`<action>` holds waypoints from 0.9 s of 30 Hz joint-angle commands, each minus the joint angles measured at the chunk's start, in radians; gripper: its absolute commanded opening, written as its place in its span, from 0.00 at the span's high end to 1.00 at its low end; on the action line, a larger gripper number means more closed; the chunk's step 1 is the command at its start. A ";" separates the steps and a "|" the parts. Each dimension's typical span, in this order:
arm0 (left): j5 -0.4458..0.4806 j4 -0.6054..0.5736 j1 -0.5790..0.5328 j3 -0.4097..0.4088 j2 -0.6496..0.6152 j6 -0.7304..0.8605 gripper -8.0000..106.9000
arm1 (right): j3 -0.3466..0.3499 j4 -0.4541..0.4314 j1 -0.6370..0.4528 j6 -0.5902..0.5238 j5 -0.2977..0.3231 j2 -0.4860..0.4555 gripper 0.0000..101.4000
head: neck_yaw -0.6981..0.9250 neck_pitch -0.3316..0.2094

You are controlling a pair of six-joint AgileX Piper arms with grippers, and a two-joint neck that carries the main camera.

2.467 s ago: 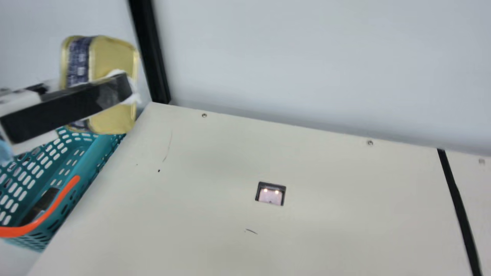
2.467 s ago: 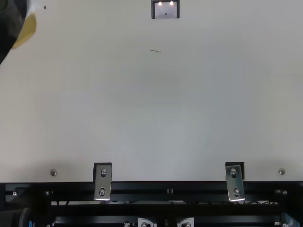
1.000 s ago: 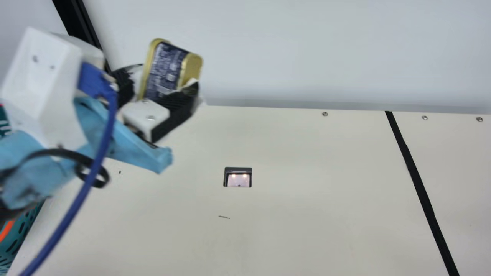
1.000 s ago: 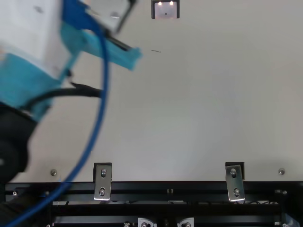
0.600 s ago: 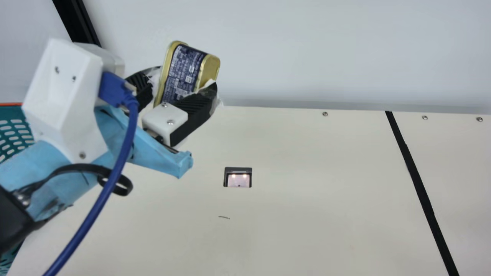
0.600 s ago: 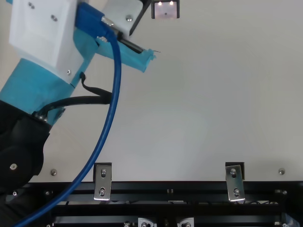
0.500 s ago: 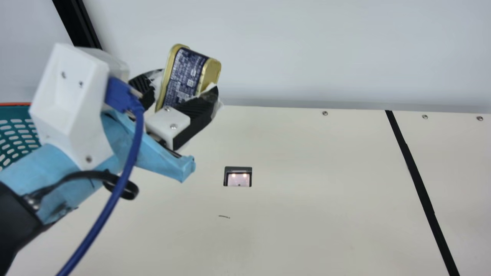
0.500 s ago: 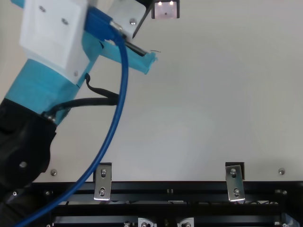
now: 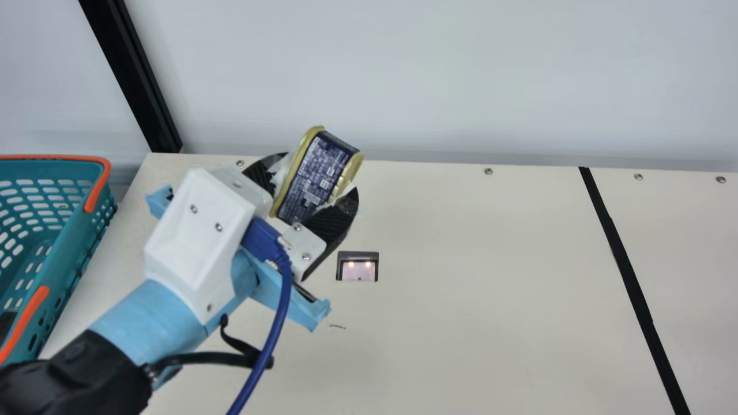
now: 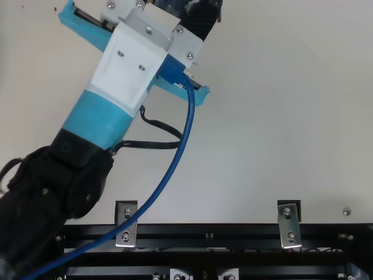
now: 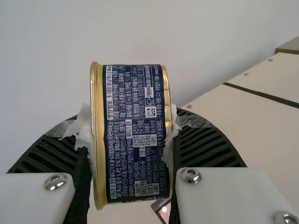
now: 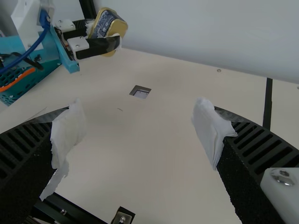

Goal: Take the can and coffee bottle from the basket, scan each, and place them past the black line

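In the main view my left gripper [image 9: 314,181] is shut on the gold-rimmed can [image 9: 319,176] with a dark blue printed label. It holds the can tilted above the table, up and left of the scanner window [image 9: 358,267]. The left wrist view shows the can [image 11: 135,135] squeezed between both ribbed fingers of my left gripper [image 11: 133,135]. In the right wrist view my right gripper [image 12: 138,135] stands open, white padding on its fingertips, nothing between them. The black line [image 9: 628,276] crosses the table at the right. A dark item [image 9: 7,323] lies partly visible in the basket.
The teal basket [image 9: 63,253] with orange handles stands at the table's left edge. A black post [image 9: 135,80] rises behind the back left corner. Black rails with metal brackets [image 10: 288,224] run along the table edge in the top view.
The main camera turned earlier on. Since then my left arm has carried the can rightward and lower, closer to the scanner window, its gripper staying shut on it. More of the basket is uncovered.
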 commanded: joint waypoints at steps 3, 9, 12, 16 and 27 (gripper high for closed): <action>-0.122 0.096 0.009 0.017 0.079 -0.141 0.84 | 0.000 0.000 0.000 0.000 0.000 0.000 0.00 | -0.003 -0.003; -0.215 0.214 0.046 0.008 0.193 -0.269 0.84 | 0.000 0.000 0.000 0.000 0.000 0.000 0.00 | -0.003 -0.003; -0.243 0.264 0.065 -0.010 0.246 -0.316 0.84 | 0.000 0.000 0.000 0.000 0.000 0.000 0.00 | -0.003 -0.003; -0.267 0.328 0.092 -0.042 0.311 -0.371 0.84 | 0.000 0.000 0.000 0.000 0.000 0.000 0.00 | -0.003 -0.003; -0.272 0.445 0.134 -0.140 0.440 -0.463 0.84 | 0.000 0.000 0.000 0.000 0.000 0.000 0.00 | -0.003 -0.003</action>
